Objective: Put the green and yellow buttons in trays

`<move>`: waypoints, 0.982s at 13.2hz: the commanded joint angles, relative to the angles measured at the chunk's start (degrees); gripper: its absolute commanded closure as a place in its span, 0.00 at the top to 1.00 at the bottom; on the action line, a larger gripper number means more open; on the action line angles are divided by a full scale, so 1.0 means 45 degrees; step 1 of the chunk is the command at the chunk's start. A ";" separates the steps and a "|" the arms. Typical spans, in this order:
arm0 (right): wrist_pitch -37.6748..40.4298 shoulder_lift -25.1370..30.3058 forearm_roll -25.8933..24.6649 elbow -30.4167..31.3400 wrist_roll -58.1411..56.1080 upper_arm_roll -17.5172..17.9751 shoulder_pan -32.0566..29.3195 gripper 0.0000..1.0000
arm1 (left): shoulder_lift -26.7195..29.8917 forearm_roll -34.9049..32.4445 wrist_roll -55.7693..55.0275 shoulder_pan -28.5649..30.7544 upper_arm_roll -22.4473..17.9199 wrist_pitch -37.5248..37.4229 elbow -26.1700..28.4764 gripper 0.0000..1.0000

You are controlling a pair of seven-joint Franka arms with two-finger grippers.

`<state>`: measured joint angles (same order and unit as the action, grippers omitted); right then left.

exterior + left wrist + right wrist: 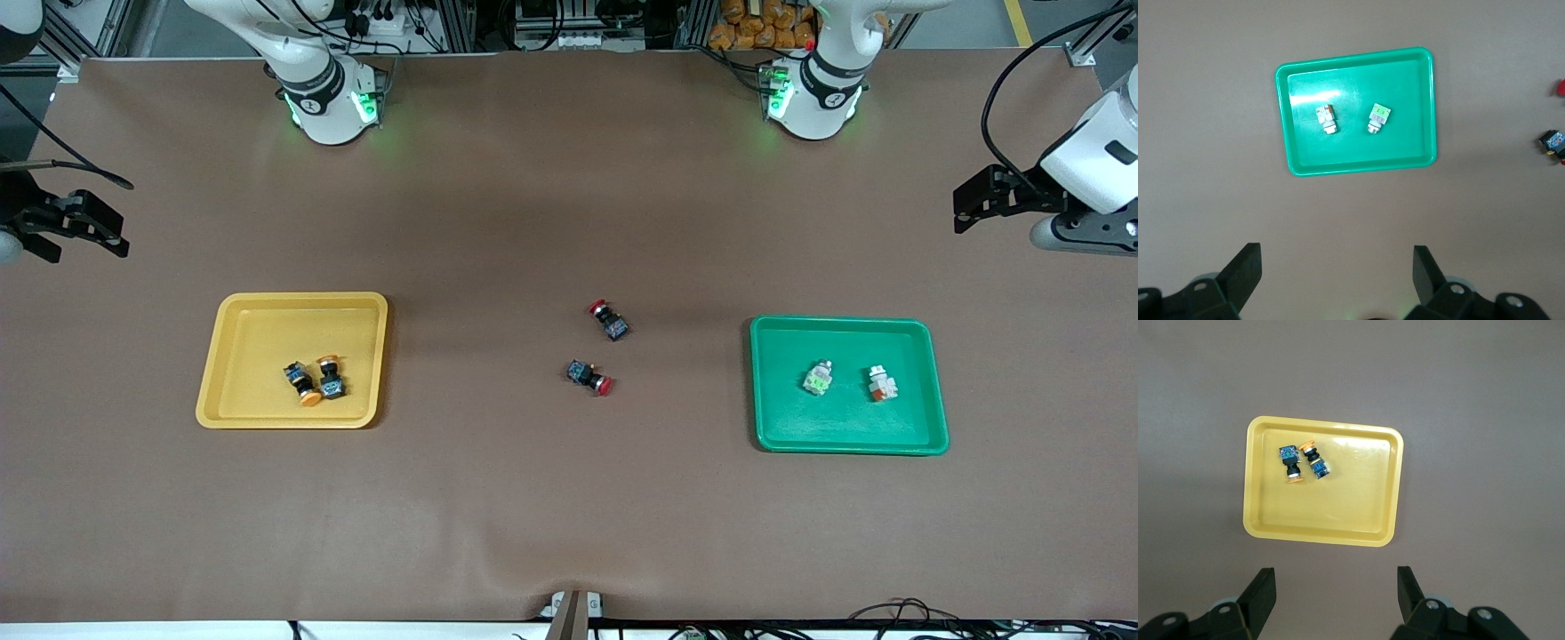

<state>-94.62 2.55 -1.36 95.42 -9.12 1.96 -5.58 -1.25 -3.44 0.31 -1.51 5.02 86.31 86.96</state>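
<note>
We are looking down on a brown worktop (533, 498) where both trays are already holding their buttons. The yellow tray (258, 320) is lying toward the right arm's end, and two yellow buttons are resting inside it side by side and touching, one (303, 384) with its cap pointing toward the front camera, the other (330, 377) with its cap pointing away from it. The green tray (889, 436) is lying toward the left arm's end; in it two green buttons are sitting apart from each other, one (817, 378) showing a light green face, the other (881, 383) closer to the left arm's end of the tray.

Between the trays, two red buttons are lying on the bare worktop, one (610, 320) farther from the front camera than the other (590, 376).

We are seeing the right hand (1336, 593) hanging open and empty, up over the worktop at the right arm's end, with the yellow tray in its wrist view. The left hand (1337, 273) is likewise hanging open and holding nothing, over the left arm's end, with the green tray in its wrist view. Both arms are waiting clear of the trays.
</note>
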 commanded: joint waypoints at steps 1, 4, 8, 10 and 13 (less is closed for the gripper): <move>0.0108 0.0255 0.0029 0.0124 0.0055 0.0092 -0.0031 0.82 | -0.0191 0.0041 -0.0924 -0.0015 0.0018 -0.0155 -0.0144 1.00; 0.0128 0.0254 0.0029 0.0124 0.0132 0.0112 0.0027 0.82 | -0.0211 0.0041 -0.1045 -0.0015 -0.0001 -0.0175 -0.0125 1.00; 0.0947 0.0644 0.0010 0.0164 0.0777 0.0190 0.0378 0.82 | -0.0231 0.0041 -0.1200 -0.0035 0.0018 -0.0175 -0.0124 1.00; 0.0871 0.0626 0.0010 0.0105 0.0797 0.0190 0.0380 0.82 | -0.0231 0.0041 -0.1279 -0.0074 0.0038 -0.0175 -0.0105 1.00; 0.0928 0.0645 0.0165 0.0085 0.1362 0.0190 0.0380 0.82 | -0.0270 0.0022 -0.1298 -0.0191 0.0077 -0.0156 -0.0105 1.00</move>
<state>-91.09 4.40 -1.26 95.42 -5.16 2.93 -4.06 -2.10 -3.44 -4.49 -1.96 5.18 86.25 87.10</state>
